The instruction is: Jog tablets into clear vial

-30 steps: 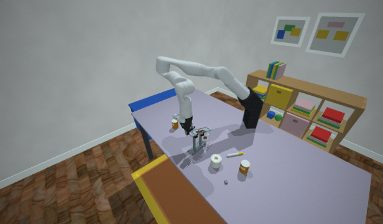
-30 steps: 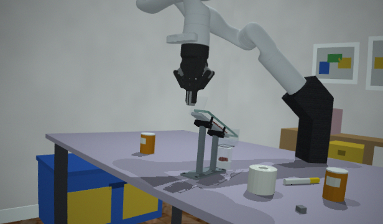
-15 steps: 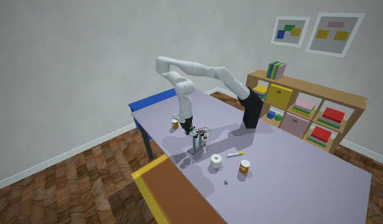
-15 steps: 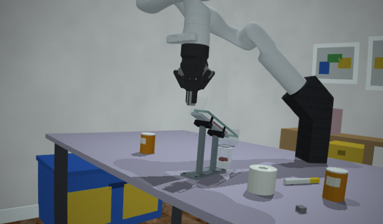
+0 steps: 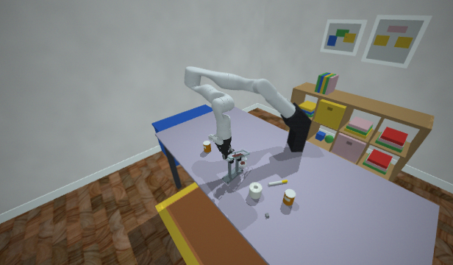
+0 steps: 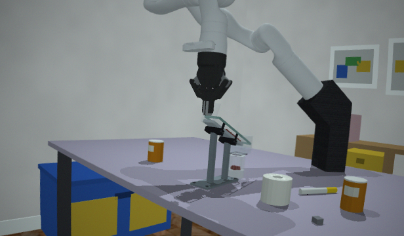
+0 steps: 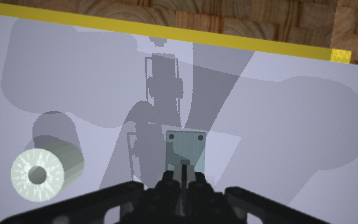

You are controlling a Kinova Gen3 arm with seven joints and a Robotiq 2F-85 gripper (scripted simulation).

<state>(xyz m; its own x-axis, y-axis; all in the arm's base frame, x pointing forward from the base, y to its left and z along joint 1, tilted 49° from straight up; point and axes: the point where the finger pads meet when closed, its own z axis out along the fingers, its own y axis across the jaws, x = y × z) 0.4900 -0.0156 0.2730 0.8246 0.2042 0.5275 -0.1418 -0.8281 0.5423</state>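
The clear feeder tray (image 5: 246,152) (image 6: 237,132) sits on a grey two-post stand (image 5: 229,171) (image 6: 212,160) (image 7: 185,146). It slopes down toward the vial side, with dark red tablets inside near its low end. The clear vial (image 5: 243,165) (image 6: 237,160) stands upright below that low end, with a small heap of red tablets at its bottom; their number cannot be told. My gripper (image 5: 230,160) (image 6: 207,113) (image 7: 183,178) is shut and empty, pointing down at the tray's raised end. Whether the fingertips touch the tray is unclear. The wrist view does not show tray or vial.
A white roll (image 5: 255,191) (image 6: 276,190) (image 7: 37,175), a yellow-tipped marker (image 5: 277,182) (image 6: 317,191), an orange bottle (image 5: 289,198) (image 6: 353,195) and a small grey block (image 5: 267,215) (image 6: 317,220) stand or lie right of the stand. Another orange bottle (image 5: 207,146) (image 6: 155,151) stands to the left.
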